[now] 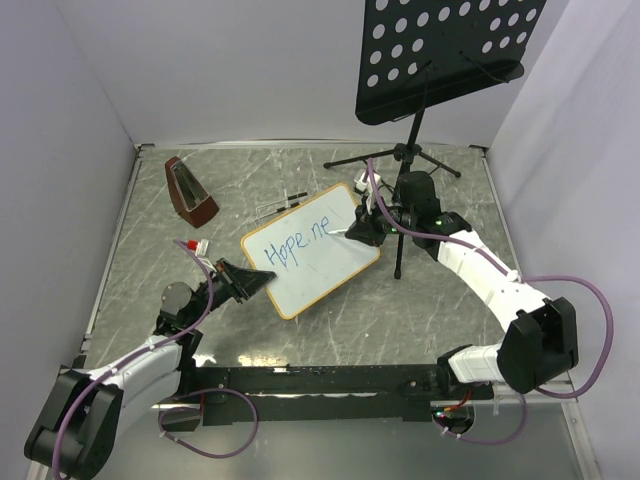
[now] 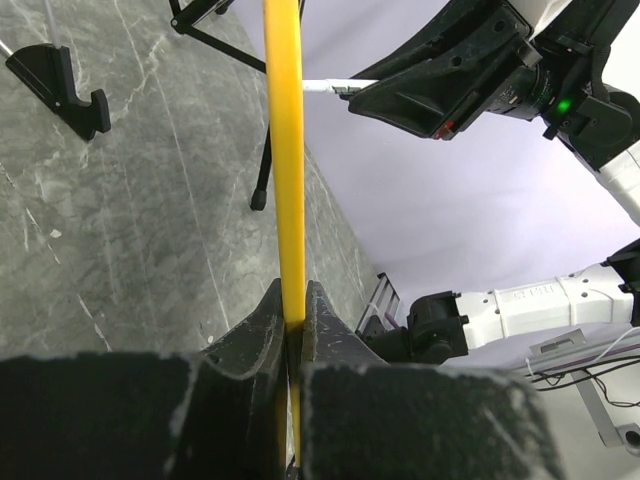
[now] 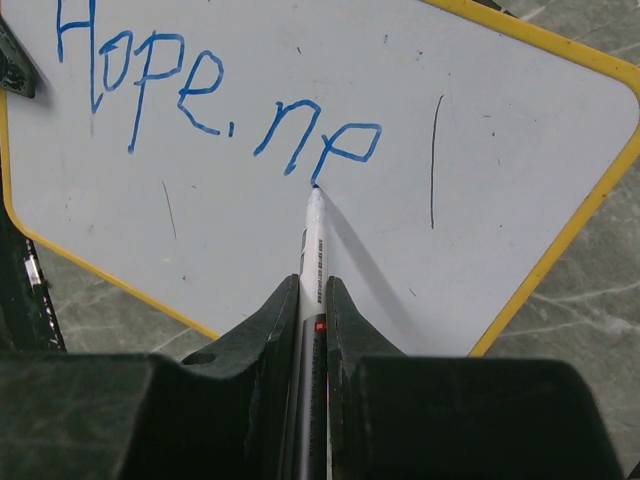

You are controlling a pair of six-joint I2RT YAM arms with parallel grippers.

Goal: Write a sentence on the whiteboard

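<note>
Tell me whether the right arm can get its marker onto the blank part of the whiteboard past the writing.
Probably yes. The right gripper holds the marker with its tip on the whiteboard at the end of the writing, and the bare surface beside it is uncovered.

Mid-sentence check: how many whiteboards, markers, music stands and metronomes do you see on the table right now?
Whiteboard: 1
Marker: 1
Music stand: 1
Metronome: 1
Total: 4
</note>
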